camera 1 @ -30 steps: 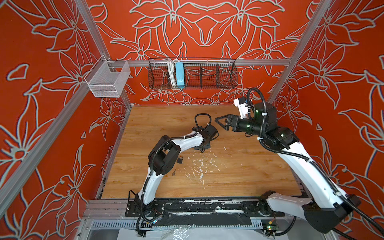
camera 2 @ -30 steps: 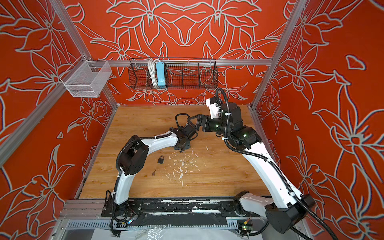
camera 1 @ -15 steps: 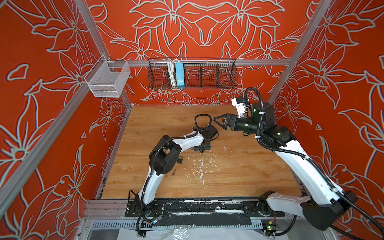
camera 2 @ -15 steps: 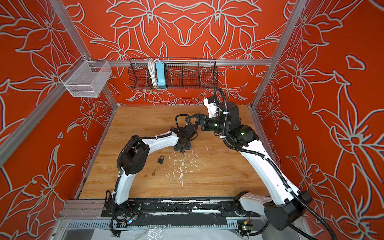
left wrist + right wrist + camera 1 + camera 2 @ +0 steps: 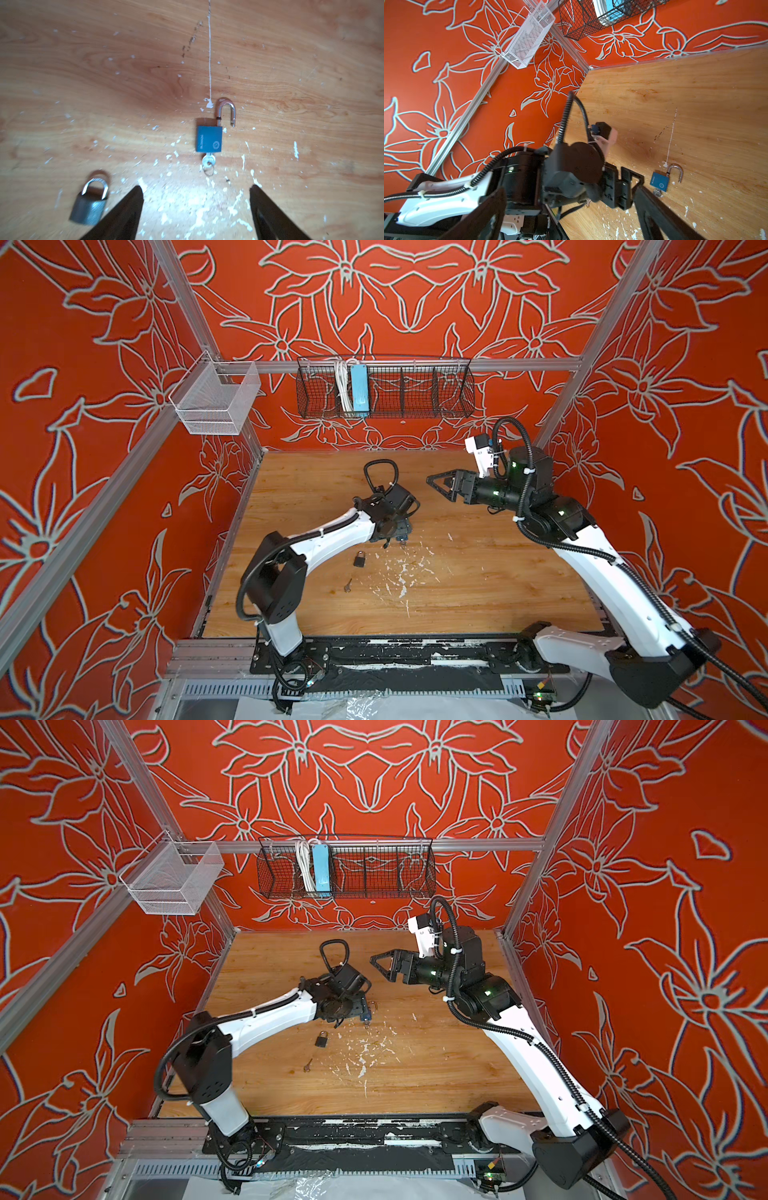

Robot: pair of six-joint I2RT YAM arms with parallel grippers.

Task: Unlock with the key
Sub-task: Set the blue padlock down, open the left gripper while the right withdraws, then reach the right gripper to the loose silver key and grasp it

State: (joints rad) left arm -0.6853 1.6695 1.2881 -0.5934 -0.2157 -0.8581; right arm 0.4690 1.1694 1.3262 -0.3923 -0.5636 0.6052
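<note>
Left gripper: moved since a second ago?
Yes. In both top views the left gripper has shifted left, nearer the dark padlock, which has stayed put, and has backed off the blue padlock. Its jaws stand open.

In both top views, at frame centre, the left arm (image 5: 266, 1017) covers most of the blue padlock (image 5: 366, 1013). The loose key (image 5: 347, 584), lower left of centre, is too small for detail. In the left wrist view the grey padlock (image 5: 89, 204) is blurred.
</note>
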